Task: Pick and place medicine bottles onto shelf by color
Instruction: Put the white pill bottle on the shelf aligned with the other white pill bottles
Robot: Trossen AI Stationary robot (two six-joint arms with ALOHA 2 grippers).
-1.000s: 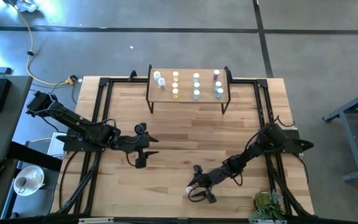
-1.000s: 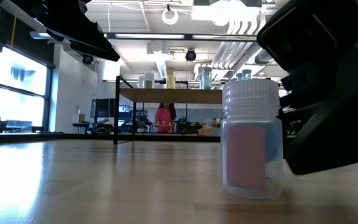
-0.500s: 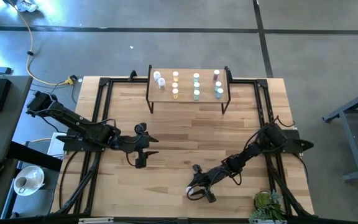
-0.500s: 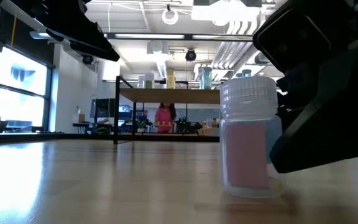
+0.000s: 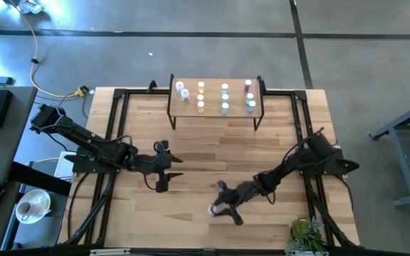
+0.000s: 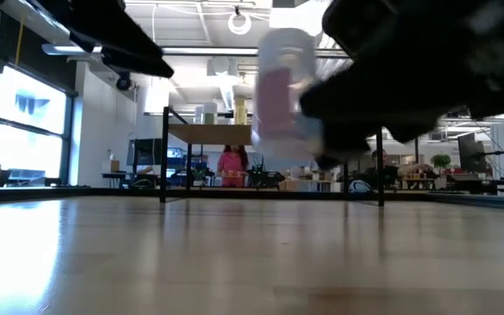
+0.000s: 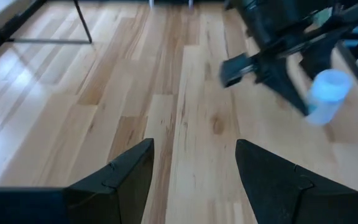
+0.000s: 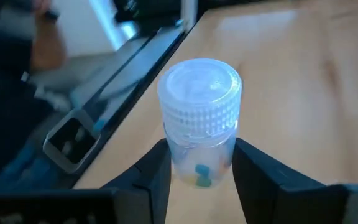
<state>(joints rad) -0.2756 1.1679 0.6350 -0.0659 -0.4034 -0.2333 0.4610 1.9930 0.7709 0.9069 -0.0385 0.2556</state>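
The pink medicine bottle (image 6: 280, 92), with a ribbed pale cap, is clamped between the two fingers of the right claw (image 5: 219, 209) and is raised clear of the worktop (image 5: 212, 146), above the area near its front edge. The left claw (image 5: 168, 166) stands with its fingers spread and empty, over the left-centre of the worktop. The shelf (image 5: 215, 99) sits at the rear edge carrying other bottles.
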